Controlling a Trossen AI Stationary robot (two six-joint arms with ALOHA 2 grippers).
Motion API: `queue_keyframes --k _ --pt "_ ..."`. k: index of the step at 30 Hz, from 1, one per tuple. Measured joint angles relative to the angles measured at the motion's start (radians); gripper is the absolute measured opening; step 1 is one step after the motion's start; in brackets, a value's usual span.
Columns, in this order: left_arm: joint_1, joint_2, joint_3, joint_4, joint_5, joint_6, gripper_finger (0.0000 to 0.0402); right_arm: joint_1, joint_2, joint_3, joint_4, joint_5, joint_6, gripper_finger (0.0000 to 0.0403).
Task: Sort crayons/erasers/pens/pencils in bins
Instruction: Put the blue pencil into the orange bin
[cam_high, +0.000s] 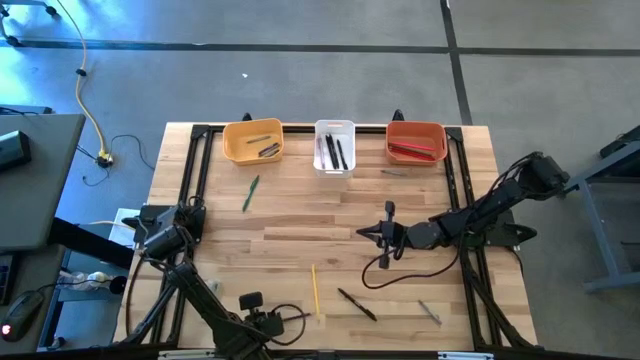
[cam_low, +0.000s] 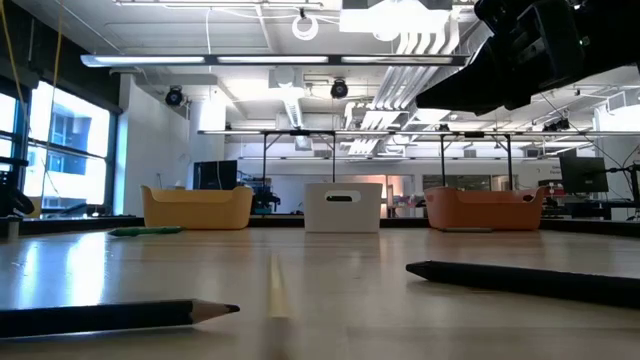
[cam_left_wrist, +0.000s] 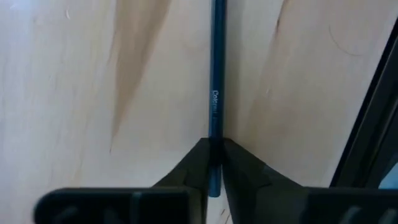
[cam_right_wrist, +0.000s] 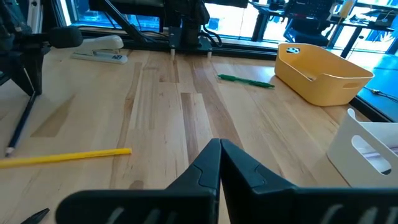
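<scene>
- My left gripper sits low at the surface's near-left corner, its two dark fingers drawn together on the end of a slim dark pencil. The stick runs straight out from between the fingertips and lies flat along the wood, so I judge I am pinching it by one end to lift it.
- My right gripper waits over the middle of the surface, fingers pressed together with nothing between them, clear of my working arm.
- A yellow pencil lies near the front edge, with a black pen just to its right and a small grey piece beyond that.
- A green pen lies toward the far-left part of the surface, near the yellow-orange bin.
- Along the far edge stand the three bins: yellow-orange, white bin and red-orange bin. Each already holds items, so sorting looks partly done.
</scene>
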Motion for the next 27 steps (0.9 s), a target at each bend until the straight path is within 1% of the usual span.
queue_keyframes --k 3,7,17,27 --pt "0.000 -0.001 0.000 -0.008 -0.012 0.005 0.0006 0.000 0.000 0.000 0.000 0.000 0.000 0.0000" --pt "-0.007 0.000 0.000 -0.030 -0.034 -0.002 0.0008 0.000 0.000 0.000 0.000 0.000 0.000 0.0000" --pt "-0.035 -0.048 -0.008 -0.146 -0.161 -0.067 0.0001 0.000 0.000 0.000 -0.001 0.000 0.004 0.0000" --pt "-0.065 -0.048 -0.006 -0.140 -0.208 -0.093 0.0001 0.000 0.000 0.000 -0.001 0.000 0.022 0.0000"
